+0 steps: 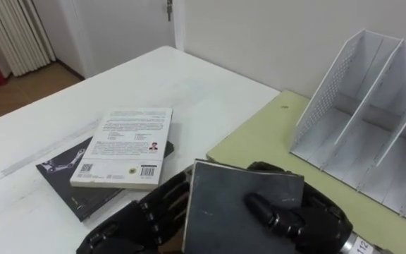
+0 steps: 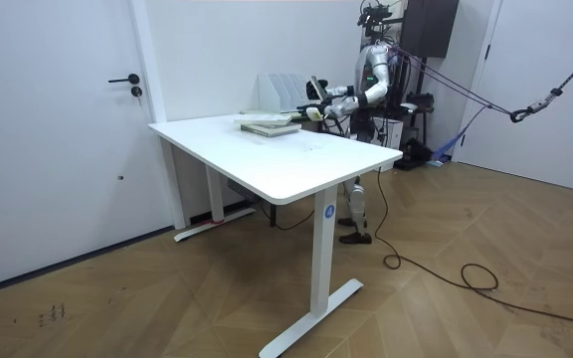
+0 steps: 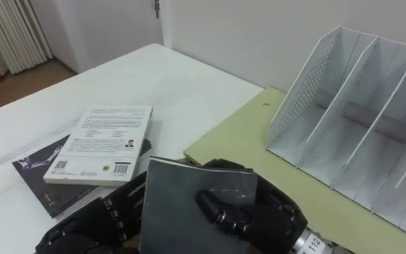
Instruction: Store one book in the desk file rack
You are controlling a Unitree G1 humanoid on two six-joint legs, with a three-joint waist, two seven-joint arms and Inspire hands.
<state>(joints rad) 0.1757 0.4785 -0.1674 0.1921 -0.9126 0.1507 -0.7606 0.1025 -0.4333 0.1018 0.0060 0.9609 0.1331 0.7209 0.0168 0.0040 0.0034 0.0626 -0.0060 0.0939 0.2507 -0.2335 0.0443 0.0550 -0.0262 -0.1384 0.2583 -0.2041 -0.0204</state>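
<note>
Currently on my feed, item one: grey book [image 1: 224, 204], lifted clear of the white table [image 1: 189, 85], cover facing the camera, tilted. Right hand [image 1: 316, 222]: thumb pressed across the cover, fingers curled behind, gripping the book's right side. Left hand [image 1: 139, 222]: fingers open beside the book's left edge, not clasping it. Item two: file rack [image 1: 372, 106], standing on a yellow-green table [image 1: 259, 141], beyond the held book and to its right. Item three: white book [image 1: 125, 144] lying on a dark book [image 1: 65, 176], left of the grey one.

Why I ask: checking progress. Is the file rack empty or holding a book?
Empty where visible: the file rack shows bare white compartments. The grey book is in the right hand.
</note>
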